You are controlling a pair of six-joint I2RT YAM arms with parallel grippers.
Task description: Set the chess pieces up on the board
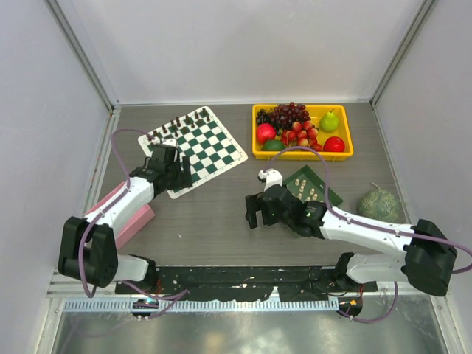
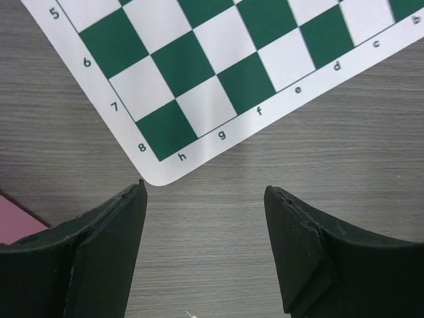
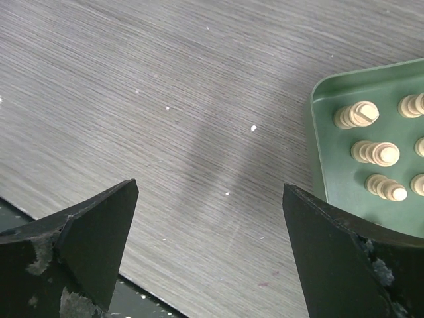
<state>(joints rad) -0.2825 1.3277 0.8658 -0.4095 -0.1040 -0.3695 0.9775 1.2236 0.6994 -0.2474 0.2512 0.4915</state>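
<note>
**Both claws open and empty; cream pieces wait in the green tray, off the board**

At the far left of the top view, a pink block point(image 1: 131, 221) lies on the grey table point(image 1: 206, 228) beside the left arm. The left gripper point(image 1: 168, 168) hangs over the lower left edge of the board point(image 1: 210, 147), which lies turned like a diamond in the upper left of the frame. Small dark pieces point(image 1: 181, 124) stand in a row along its upper left edge.

In the left wrist view, the left gripper point(image 2: 205, 189) has its jaws standing apart, with table surface between them and nothing in their grasp. The board's corner marked h and 8 lies just beyond the fingertips. A pale sliver at the bottom edge of that view is too small to make out.

In the centre of the top view, the right gripper point(image 1: 258, 209) sits low over the table. Its jaws are spread wide and hold nothing.

Just right of it lies a dark green tray point(image 1: 324, 193) holding the cream chess pieces point(image 1: 310, 190), well apart from the board. The right wrist view shows the tray's corner at the right edge of the frame, with several pieces point(image 3: 368, 152) inside.

In the upper right of the top view, a yellow tray point(image 1: 302, 156) holds grapes point(image 1: 289, 114), a pear point(image 1: 329, 120) and red fruit. At the far right, a round green melon point(image 1: 377, 204) rests on the table near the dark green tray.
</note>
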